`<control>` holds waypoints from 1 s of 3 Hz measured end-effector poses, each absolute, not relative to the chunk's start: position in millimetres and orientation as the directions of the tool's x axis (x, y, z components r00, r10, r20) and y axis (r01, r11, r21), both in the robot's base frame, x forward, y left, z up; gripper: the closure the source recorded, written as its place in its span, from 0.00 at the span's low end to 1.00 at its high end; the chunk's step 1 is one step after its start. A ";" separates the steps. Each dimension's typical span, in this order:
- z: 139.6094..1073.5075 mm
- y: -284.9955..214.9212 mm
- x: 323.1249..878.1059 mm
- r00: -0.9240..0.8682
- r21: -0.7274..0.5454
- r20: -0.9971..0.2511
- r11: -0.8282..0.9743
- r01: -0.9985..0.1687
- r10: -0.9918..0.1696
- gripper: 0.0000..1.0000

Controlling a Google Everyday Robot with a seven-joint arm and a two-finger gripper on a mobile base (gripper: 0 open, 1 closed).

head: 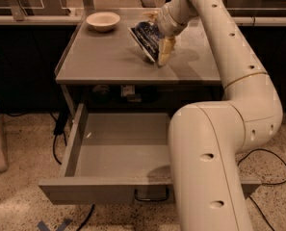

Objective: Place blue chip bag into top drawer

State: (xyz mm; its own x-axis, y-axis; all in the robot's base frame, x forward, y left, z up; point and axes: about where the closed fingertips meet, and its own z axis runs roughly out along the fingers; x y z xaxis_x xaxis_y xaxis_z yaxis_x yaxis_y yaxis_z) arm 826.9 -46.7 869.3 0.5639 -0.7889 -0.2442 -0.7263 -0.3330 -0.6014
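Way into drawer open on left, blocked on right.
Pulled-out top drawer (114, 146) below counter (104, 59): left and middle floor bare from above; arm (207, 148) covers right part. The hand (158, 48), still open beside blue chip bag (143, 37), hangs over counter's rear; white bowl (102, 20) back-left.
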 end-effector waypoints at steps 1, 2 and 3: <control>870.0 -45.9 827.5 0.566 -0.603 -0.245 -0.333 -0.725 -0.787 0.17; 870.0 -45.9 827.5 0.566 -0.603 -0.245 -0.333 -0.725 -0.787 0.42; 870.0 -45.9 827.5 0.566 -0.603 -0.245 -0.333 -0.725 -0.787 0.63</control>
